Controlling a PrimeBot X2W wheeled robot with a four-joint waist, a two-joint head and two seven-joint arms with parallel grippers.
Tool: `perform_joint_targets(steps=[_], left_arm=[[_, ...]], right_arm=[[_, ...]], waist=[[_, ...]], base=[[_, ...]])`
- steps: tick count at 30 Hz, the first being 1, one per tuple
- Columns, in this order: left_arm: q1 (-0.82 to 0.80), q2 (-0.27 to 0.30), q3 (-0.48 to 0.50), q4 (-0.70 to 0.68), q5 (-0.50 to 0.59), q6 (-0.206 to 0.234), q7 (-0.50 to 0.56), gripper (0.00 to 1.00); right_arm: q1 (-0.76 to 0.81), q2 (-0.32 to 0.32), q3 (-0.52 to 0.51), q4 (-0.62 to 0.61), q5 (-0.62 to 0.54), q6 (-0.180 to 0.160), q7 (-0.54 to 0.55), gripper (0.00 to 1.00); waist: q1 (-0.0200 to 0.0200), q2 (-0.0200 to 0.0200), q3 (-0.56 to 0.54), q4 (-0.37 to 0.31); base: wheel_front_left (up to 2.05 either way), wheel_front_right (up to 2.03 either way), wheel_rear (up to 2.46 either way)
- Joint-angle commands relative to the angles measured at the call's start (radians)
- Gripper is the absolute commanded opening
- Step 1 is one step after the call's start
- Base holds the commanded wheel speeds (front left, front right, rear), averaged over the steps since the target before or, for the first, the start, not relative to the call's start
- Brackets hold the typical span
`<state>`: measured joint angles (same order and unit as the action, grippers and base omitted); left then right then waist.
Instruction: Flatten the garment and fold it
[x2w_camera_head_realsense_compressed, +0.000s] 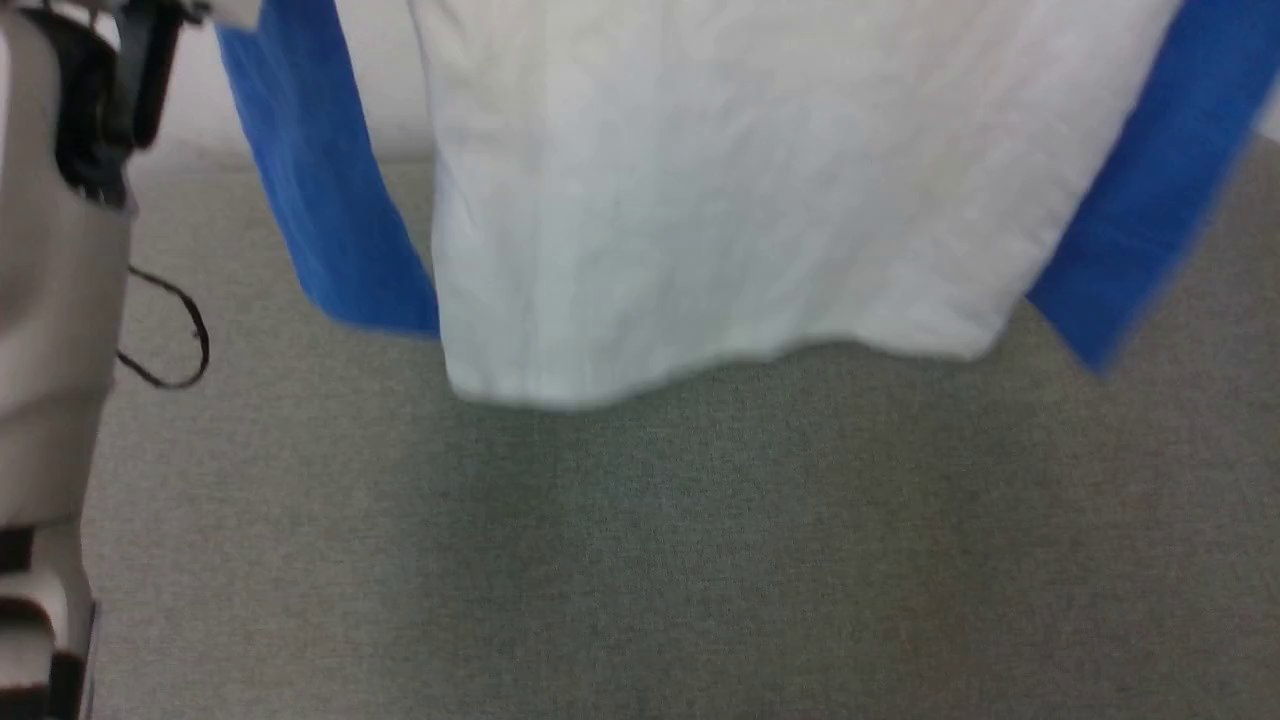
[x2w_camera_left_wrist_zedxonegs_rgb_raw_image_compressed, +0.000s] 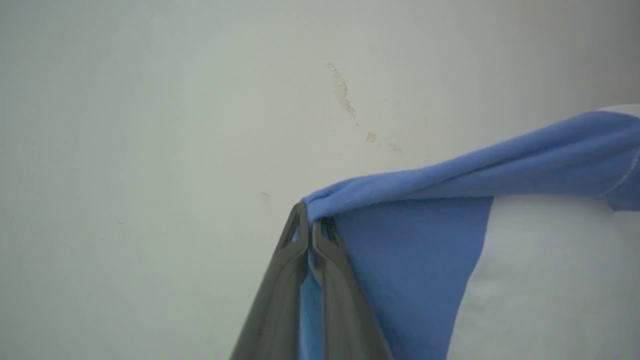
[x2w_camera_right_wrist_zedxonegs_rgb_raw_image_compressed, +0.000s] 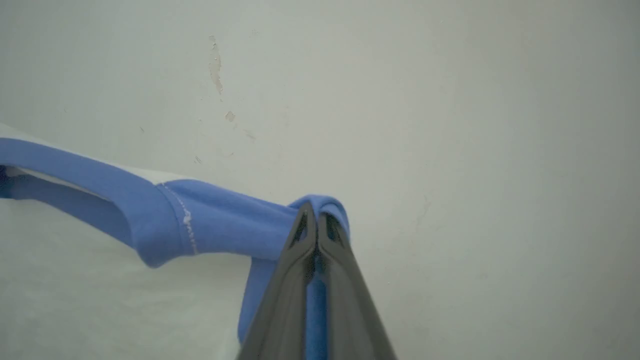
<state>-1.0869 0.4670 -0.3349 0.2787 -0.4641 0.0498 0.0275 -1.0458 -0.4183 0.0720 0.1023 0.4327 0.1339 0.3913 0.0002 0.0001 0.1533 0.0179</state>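
Observation:
The garment (x2w_camera_head_realsense_compressed: 740, 190), a white-bodied shirt with bright blue sleeves, hangs in the air in the head view, its hem above the grey surface (x2w_camera_head_realsense_compressed: 650, 560). One blue sleeve (x2w_camera_head_realsense_compressed: 320, 200) droops at the left, the other (x2w_camera_head_realsense_compressed: 1150, 220) at the right. In the left wrist view my left gripper (x2w_camera_left_wrist_zedxonegs_rgb_raw_image_compressed: 311, 220) is shut on blue cloth of the garment (x2w_camera_left_wrist_zedxonegs_rgb_raw_image_compressed: 410, 250) at a shoulder. In the right wrist view my right gripper (x2w_camera_right_wrist_zedxonegs_rgb_raw_image_compressed: 316, 220) is shut on a bunched blue fold of the garment (x2w_camera_right_wrist_zedxonegs_rgb_raw_image_compressed: 220, 225) at the other shoulder. The shirt's upper part is cut off at the top of the head view.
A pale arm segment (x2w_camera_head_realsense_compressed: 50, 330) with a loose black cable (x2w_camera_head_realsense_compressed: 170, 340) stands at the left edge of the head view. Behind the shirt is a pale wall (x2w_camera_left_wrist_zedxonegs_rgb_raw_image_compressed: 200, 100) with chipped paint marks (x2w_camera_left_wrist_zedxonegs_rgb_raw_image_compressed: 345, 95).

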Motion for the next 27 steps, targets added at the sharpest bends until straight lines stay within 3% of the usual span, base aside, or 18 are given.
perform_joint_targets(steps=[1,8,12,21,27], left_arm=[[-0.049,0.002,0.004,0.057,0.017,-0.007,-0.024,0.00],[-0.231,-0.035,-0.020,0.282,0.062,-0.037,-0.140,0.00],[-0.257,-0.060,-0.024,0.401,0.061,-0.045,-0.200,0.00],[-0.157,-0.136,0.000,0.623,0.002,-0.066,-0.276,0.00],[0.026,-0.186,0.042,0.651,-0.036,-0.075,-0.288,0.00]], right_arm=[[-0.048,-0.010,0.015,0.052,0.003,-0.003,-0.037,0.00],[-0.232,0.017,0.144,0.282,-0.014,-0.003,-0.226,0.00],[-0.278,0.061,0.217,0.408,0.000,-0.003,-0.314,0.00],[-0.228,0.135,0.359,0.651,0.079,-0.003,-0.431,0.00],[-0.067,0.144,0.435,0.711,0.160,-0.003,-0.483,0.00]], waist=[[-0.0002,-0.0001,0.076,-0.017],[-0.0002,-0.0001,0.164,-0.031],[-0.0002,-0.0001,0.200,-0.038],[-0.0002,-0.0001,0.244,-0.027],[-0.0002,-0.0001,0.200,-0.011]], base=[[0.00,0.00,0.00],[0.00,0.00,0.00],[0.00,0.00,0.00],[0.00,0.00,0.00],[0.00,0.00,0.00]])
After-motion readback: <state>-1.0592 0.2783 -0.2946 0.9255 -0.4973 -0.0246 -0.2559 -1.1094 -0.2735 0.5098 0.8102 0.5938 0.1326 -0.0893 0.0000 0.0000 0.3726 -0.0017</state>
